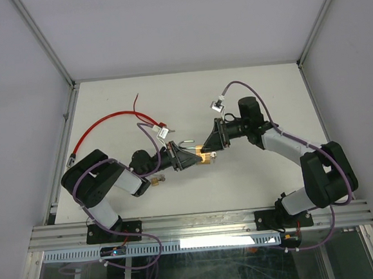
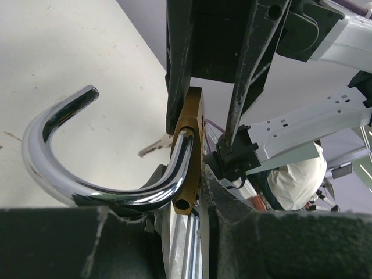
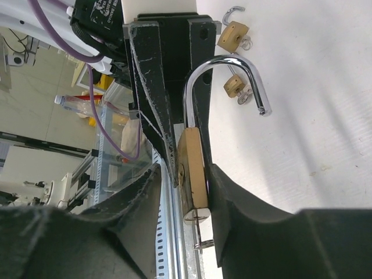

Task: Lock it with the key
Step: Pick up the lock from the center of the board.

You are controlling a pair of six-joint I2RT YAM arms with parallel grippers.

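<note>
The padlock (image 1: 206, 156) is held above the middle of the desk (image 1: 267, 94) between the two arms. Its shackle (image 2: 33, 148) is swung out free, and I judge this a handover: the next move calls for the right tool to close on the padlock and the left to let go, before turning the shackle over its empty hole, pressing it home, then working the key (image 2: 156, 146), which shows just behind the body, seated or not I cannot tell. The left tool (image 1: 194, 157) is pressed narrowly onto the brass at the shackle end, while the right tool (image 1: 212, 147) stands spread about the other end, one finger (image 2: 177, 87) against the brass, the other apart.
</note>
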